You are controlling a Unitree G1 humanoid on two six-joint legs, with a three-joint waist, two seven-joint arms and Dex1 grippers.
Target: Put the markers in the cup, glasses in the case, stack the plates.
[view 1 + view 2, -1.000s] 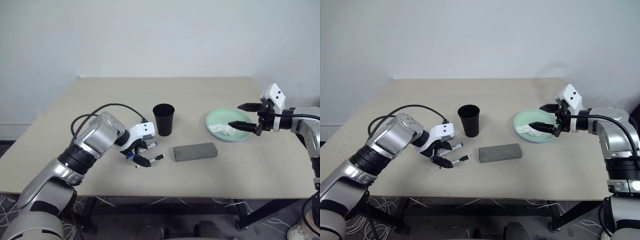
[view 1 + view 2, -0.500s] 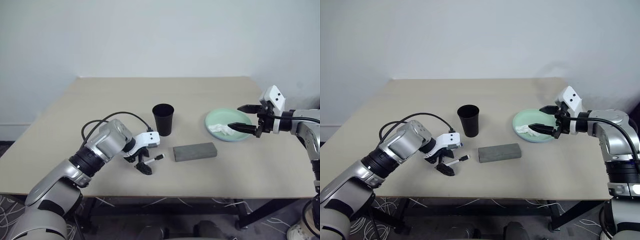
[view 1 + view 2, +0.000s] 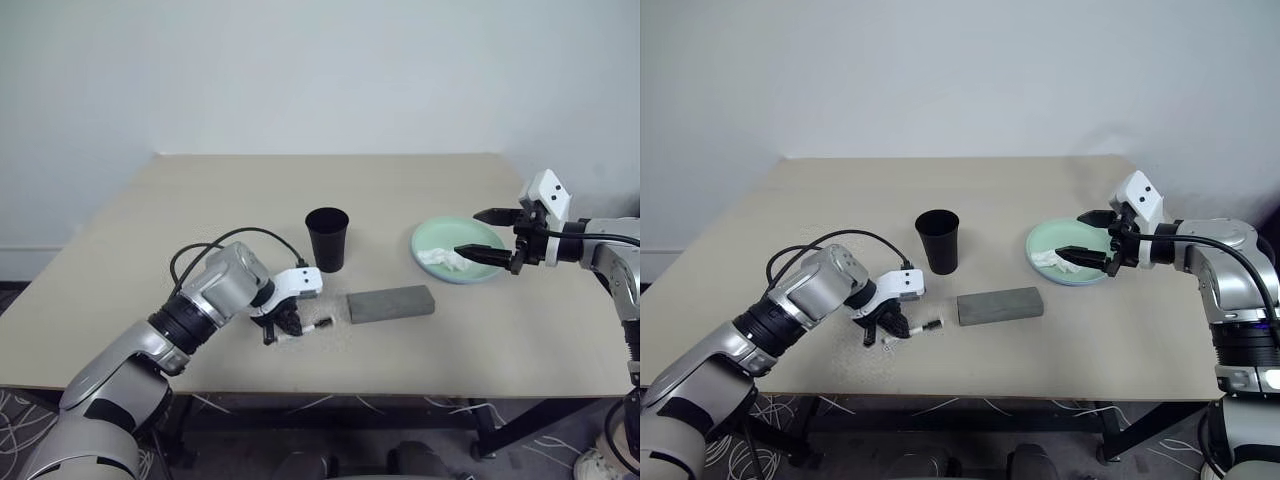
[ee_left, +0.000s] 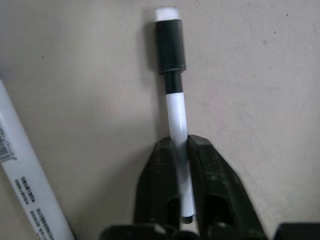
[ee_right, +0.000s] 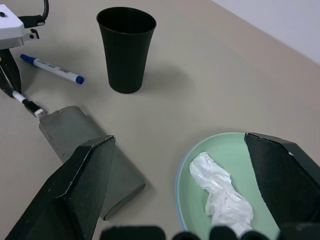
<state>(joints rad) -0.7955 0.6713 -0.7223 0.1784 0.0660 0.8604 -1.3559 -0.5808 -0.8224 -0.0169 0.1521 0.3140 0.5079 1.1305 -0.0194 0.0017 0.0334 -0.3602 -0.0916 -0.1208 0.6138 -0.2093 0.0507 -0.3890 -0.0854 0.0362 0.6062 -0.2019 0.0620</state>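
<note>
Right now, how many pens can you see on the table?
2. The black-capped marker lies on the table, pinched by the robot's left hand, near the grey case. The blue-capped marker lies loose beside it, left of the black cup.

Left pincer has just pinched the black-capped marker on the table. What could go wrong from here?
The left pincer grips the black-capped marker near its tail end, so it may pivot or slip when lifted. The blue-capped marker lies close beside and could get nudged. The cup is light-looking; a tilted marker might tip it.
</note>
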